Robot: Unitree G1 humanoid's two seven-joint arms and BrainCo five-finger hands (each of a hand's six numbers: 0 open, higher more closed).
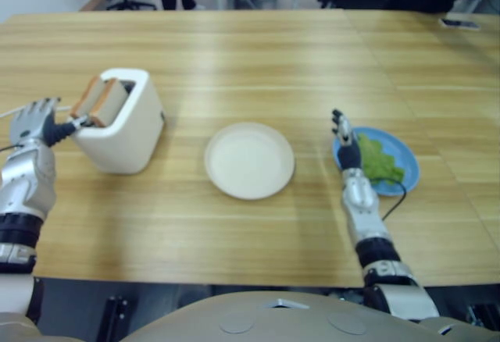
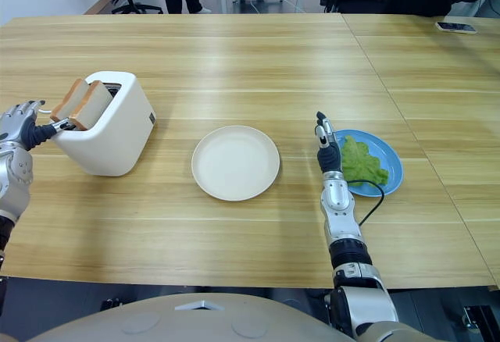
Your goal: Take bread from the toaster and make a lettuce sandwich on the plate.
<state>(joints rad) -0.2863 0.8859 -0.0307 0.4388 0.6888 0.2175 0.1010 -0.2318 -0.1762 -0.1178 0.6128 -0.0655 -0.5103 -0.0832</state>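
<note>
Table (image 2: 234, 53): pale wood w/ long straight grain, smooth, seams between boards.

Toaster (image 2: 117, 135): white, matte, boxy w/ rounded corners, sits on the table's left side. Two bread (image 2: 78, 101) slices stand up out of its top slots, side by side and leaning left. Each is a thick slab w/ a tan-brown crust and a paler face. Approx. their upper halves are clear of the slots.

L hand (image 2: 17, 127): silver-grey metal w/ dark pads, just left of the toaster at bread height. Fingers are spread and uncurled, pointing up, w/ nothing gripped. One dark digit sticks out to the right and reaches the bread's lower edge; can't tell if it actually touches.

Plate (image 2: 234, 162): round, cream, shallow w/ a low rim, at mid-table between the toaster and the blue dish (image 2: 391, 172).

Blue dish: round, glossy, right of the plate. It carries the lettuce (image 2: 361, 161), a crinkled bright green leaf, roughly centred.

R hand (image 2: 325, 148): seen edge-on, just beside the dish's left rim. Fingers are straight, pointing away, holding nothing. A thin black cable (image 2: 373, 194) loops from the forearm past the dish's near edge.
</note>
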